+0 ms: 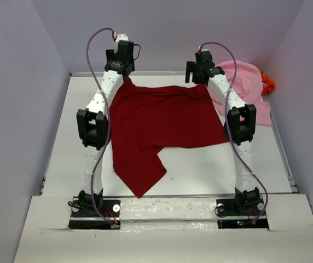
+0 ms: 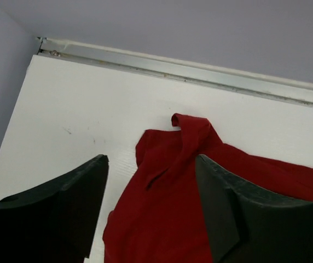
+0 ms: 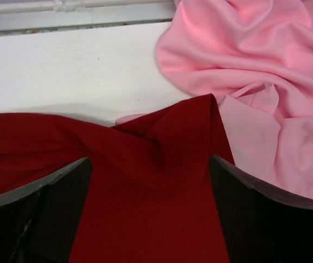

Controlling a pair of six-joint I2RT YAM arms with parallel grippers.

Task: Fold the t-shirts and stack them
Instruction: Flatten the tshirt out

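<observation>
The dark red t-shirt point(image 1: 162, 129) lies spread on the white table, one sleeve pointing to the near edge. My left gripper point(image 1: 118, 71) is open above its far left corner point(image 2: 173, 181). My right gripper point(image 1: 200, 74) is open above its far right corner point(image 3: 162, 181). Neither gripper holds any cloth. The light pink t-shirt point(image 1: 244, 90) lies crumpled at the far right, and the red corner overlaps it in the right wrist view point(image 3: 255, 71). The bright orange t-shirt point(image 1: 267, 83) peeks out behind the pink one.
A metal rail point(image 2: 200, 68) runs along the table's far edge below the lilac back wall. Lilac side walls close in the table on both sides. Bare white table point(image 1: 74, 137) lies to the left of the red shirt.
</observation>
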